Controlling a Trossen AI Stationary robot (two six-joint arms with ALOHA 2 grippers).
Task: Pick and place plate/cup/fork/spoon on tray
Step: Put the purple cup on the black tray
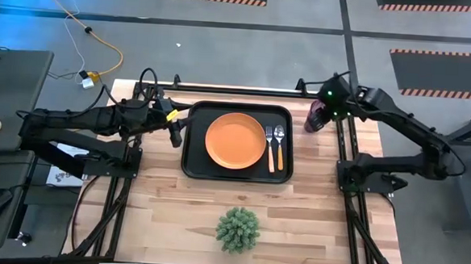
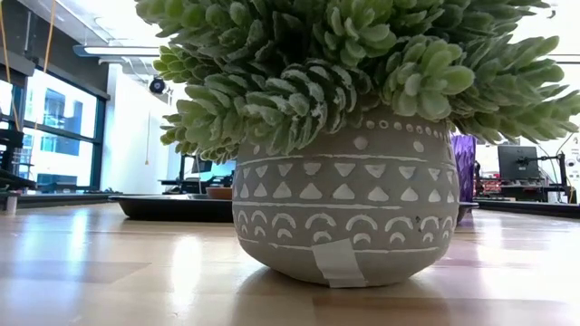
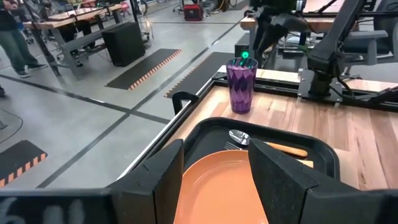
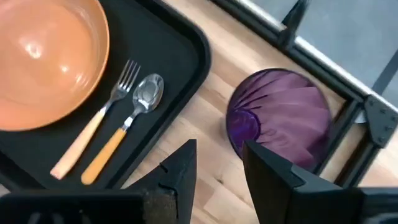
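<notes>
The black tray [image 1: 194, 158] lies mid-table. On it are the orange plate [image 1: 235, 140], the fork [image 1: 269, 147] and, right of the fork, the spoon [image 1: 279, 148]. The purple cup [image 1: 314, 117] stands upright on the wood, just off the tray's far right corner. My right gripper [image 4: 217, 155] hangs open above the cup's [image 4: 283, 118] near side, pointing steeply down; in the left wrist view it hovers just over the cup's [image 3: 241, 84] rim. My left gripper [image 3: 214, 152] is open and about level at the tray's left edge, with the plate [image 3: 217, 193] ahead of it.
A spiky green plant in a grey patterned pot [image 1: 238, 229] stands near the table's front edge, and fills the low view [image 2: 340, 213]. Bare wood lies to the left and right of it. Black frame rails run along the table's far edge [image 1: 246, 90]. A person [image 3: 12, 31] stands beyond the table.
</notes>
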